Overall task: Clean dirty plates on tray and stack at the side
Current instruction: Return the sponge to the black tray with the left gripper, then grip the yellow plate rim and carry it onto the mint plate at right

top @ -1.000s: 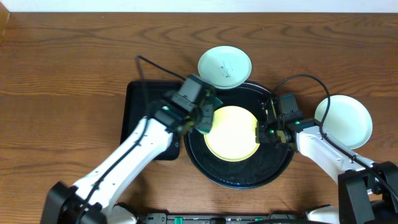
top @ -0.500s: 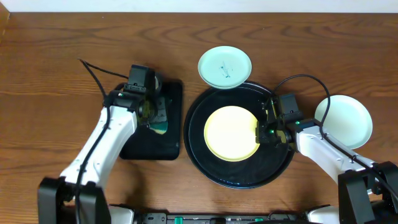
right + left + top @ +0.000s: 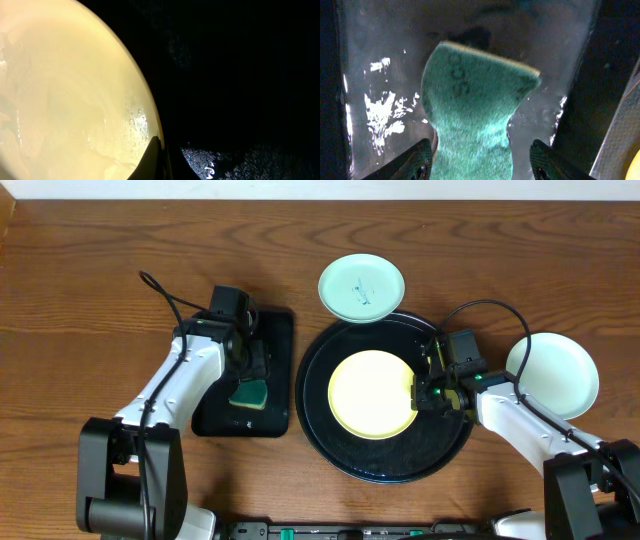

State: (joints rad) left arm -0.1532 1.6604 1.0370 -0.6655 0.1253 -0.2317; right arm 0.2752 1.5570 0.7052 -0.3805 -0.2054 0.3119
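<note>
The yellow plate (image 3: 372, 393) lies flat, face up, in the round black tray (image 3: 330, 442). The right gripper (image 3: 424, 393) pinches its right rim, jaws pressed together. One mint plate (image 3: 361, 287) sits at the tray's far rim, and a second mint plate (image 3: 552, 373) is on the table to the right. The left gripper (image 3: 481, 161) hangs spread over the rectangular tray (image 3: 275, 415), where the green sponge (image 3: 472, 105) lies lengthwise, its near end cut off.

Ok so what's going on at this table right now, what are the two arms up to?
The left tool stands open over a green sponge that lies on the small rectangular tray. The right tool is shut on the rim of the yellow plate, which sits in the round black tray. One mint plate lies on the table to the right; a smeared mint plate sits at the round tray's far edge.
</note>
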